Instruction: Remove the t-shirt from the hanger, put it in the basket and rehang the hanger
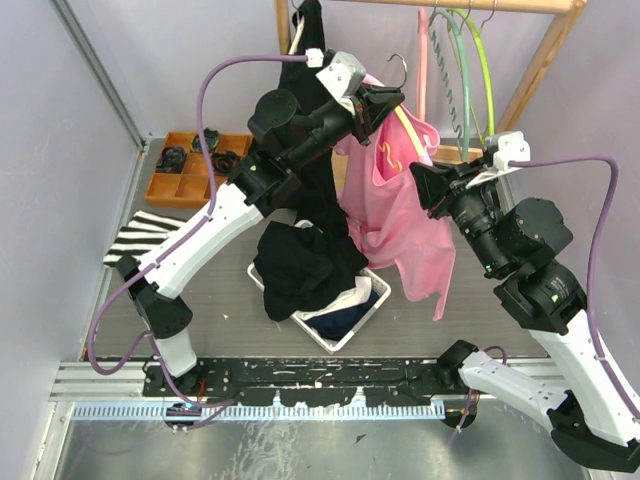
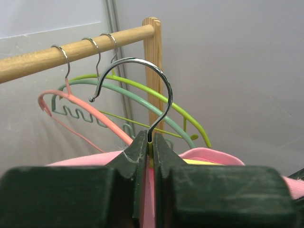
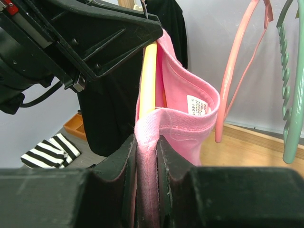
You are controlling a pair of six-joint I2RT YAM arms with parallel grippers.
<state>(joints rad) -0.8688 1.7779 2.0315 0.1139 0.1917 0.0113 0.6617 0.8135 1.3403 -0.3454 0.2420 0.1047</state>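
A pink t-shirt hangs off a yellow hanger held in the air in front of the rail. My left gripper is shut on the hanger's neck, just below its metal hook; the hook is free of the rail. In the left wrist view the jaws pinch the thin stem, with pink cloth behind. My right gripper is shut on the t-shirt's collar. The right wrist view shows the ribbed collar squeezed between the pads, the yellow hanger arm rising just above.
A wooden rail carries pink, teal and green empty hangers, and a black garment at its left. A white basket of dark clothes sits below. An orange tray and a striped cloth lie left.
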